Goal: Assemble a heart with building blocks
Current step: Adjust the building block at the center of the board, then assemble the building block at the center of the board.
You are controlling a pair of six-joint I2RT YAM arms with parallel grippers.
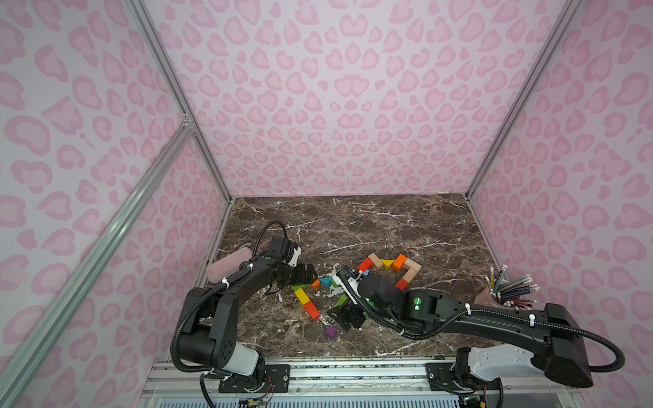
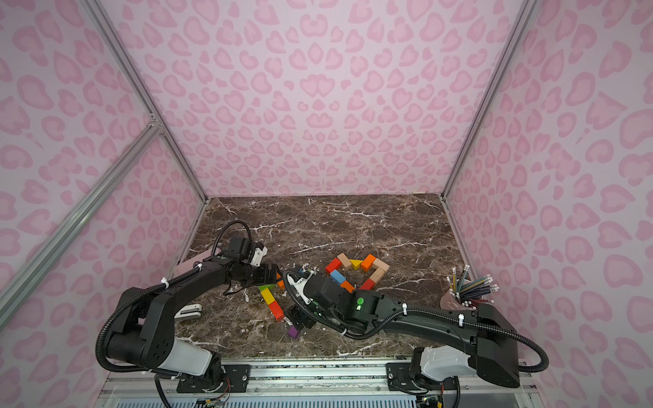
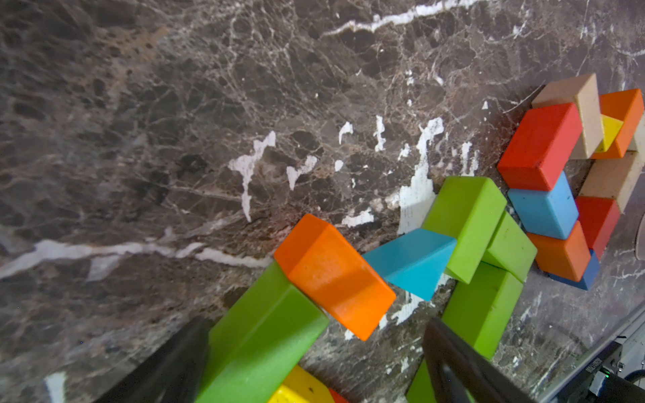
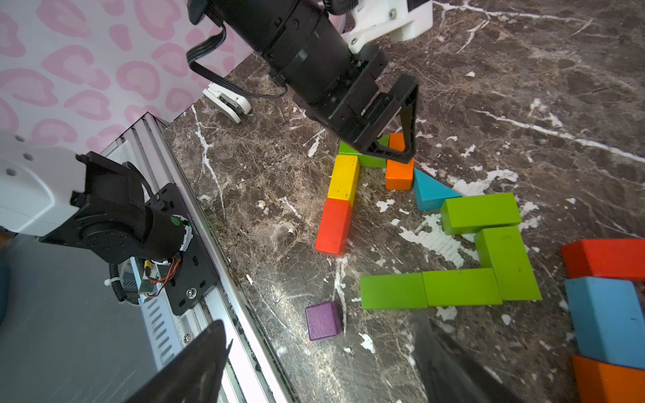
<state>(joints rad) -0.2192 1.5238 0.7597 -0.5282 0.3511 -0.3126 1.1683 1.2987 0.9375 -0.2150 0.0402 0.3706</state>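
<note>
- Matte painted wooden building blocks (image 1: 388,263), bricks and wedges, lie on the veined brown marble tabletop (image 1: 353,226).
- The left gripper (image 4: 384,153) gapes wide over an orange rectangular brick (image 4: 399,176), gripping nothing.
- The right gripper (image 1: 346,316) is spread wide and empty.

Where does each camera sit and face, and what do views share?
Top views: overhead at the table's near edge, facing down; left gripper, right gripper show.
Left wrist: past the open left gripper at the orange block.
Right wrist: past the open right gripper at the purple cube; left gripper shows.
Shared: both wrists show the blue wedge.
</note>
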